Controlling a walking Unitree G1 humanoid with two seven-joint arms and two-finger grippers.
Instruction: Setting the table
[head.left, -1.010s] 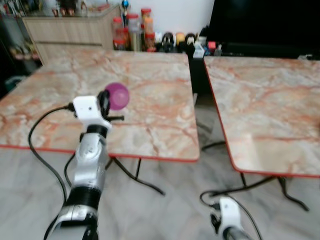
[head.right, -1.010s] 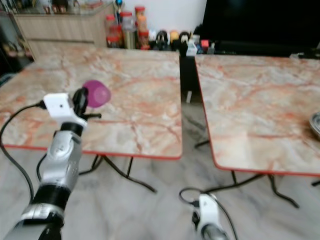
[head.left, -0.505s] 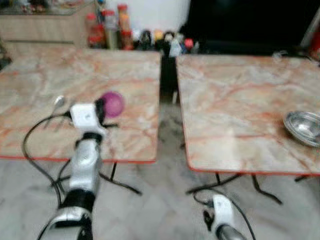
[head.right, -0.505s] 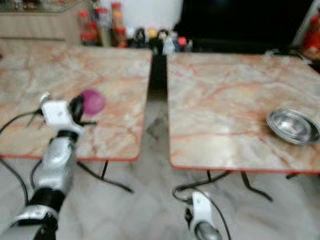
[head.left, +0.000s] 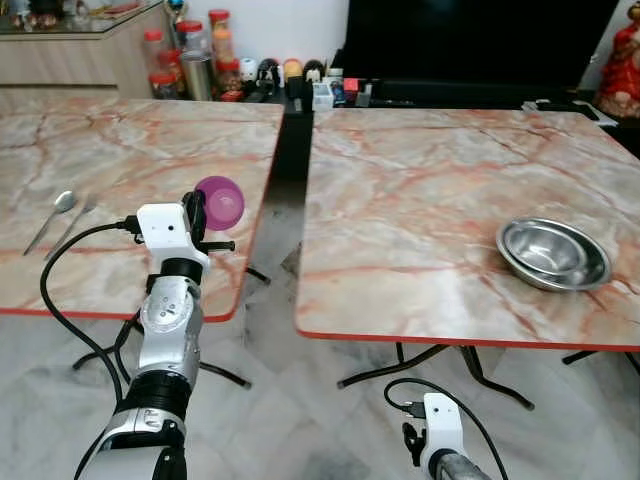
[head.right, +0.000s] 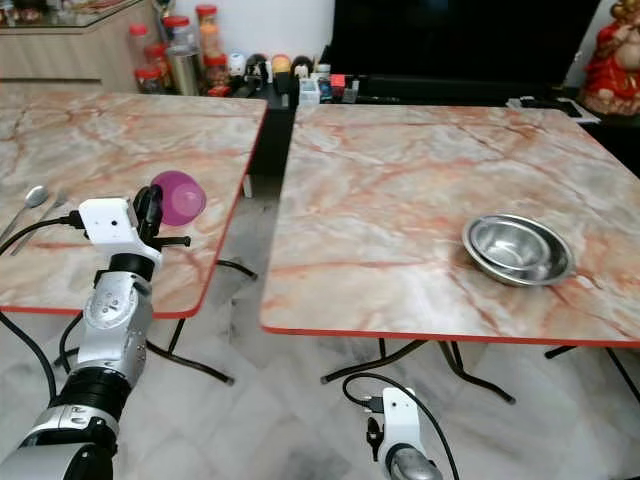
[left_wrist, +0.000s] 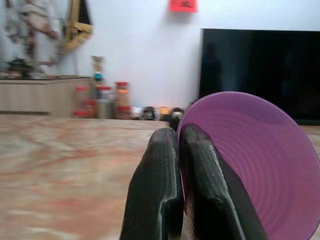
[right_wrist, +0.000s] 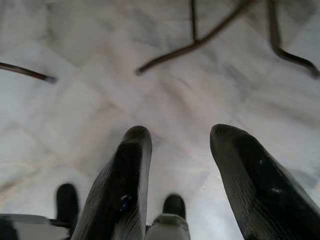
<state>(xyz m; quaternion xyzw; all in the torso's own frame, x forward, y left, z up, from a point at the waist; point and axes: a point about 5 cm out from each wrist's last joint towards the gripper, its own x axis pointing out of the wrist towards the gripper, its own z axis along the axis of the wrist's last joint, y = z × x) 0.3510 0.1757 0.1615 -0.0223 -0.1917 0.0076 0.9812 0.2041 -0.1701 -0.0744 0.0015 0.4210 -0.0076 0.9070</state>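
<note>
A purple cup (head.left: 220, 200) is held by its rim in the left gripper (left_wrist: 181, 150), above the right edge of the left tabletop (head.left: 120, 150). The right gripper (right_wrist: 175, 165) is hung low over the floor (right_wrist: 165, 85), fingers apart. A steel bowl (head.left: 553, 252) is seen near the middle of the right tabletop (head.left: 420, 190).

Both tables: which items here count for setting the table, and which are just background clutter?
For the job:
- purple cup, pinched at its rim by the left gripper
- steel bowl on the right table
- spoon and fork on the left table

Just lying about:
- jars and bottles behind the tables
- black TV screen
- red figurine
- right gripper hangs open over the floor
</note>
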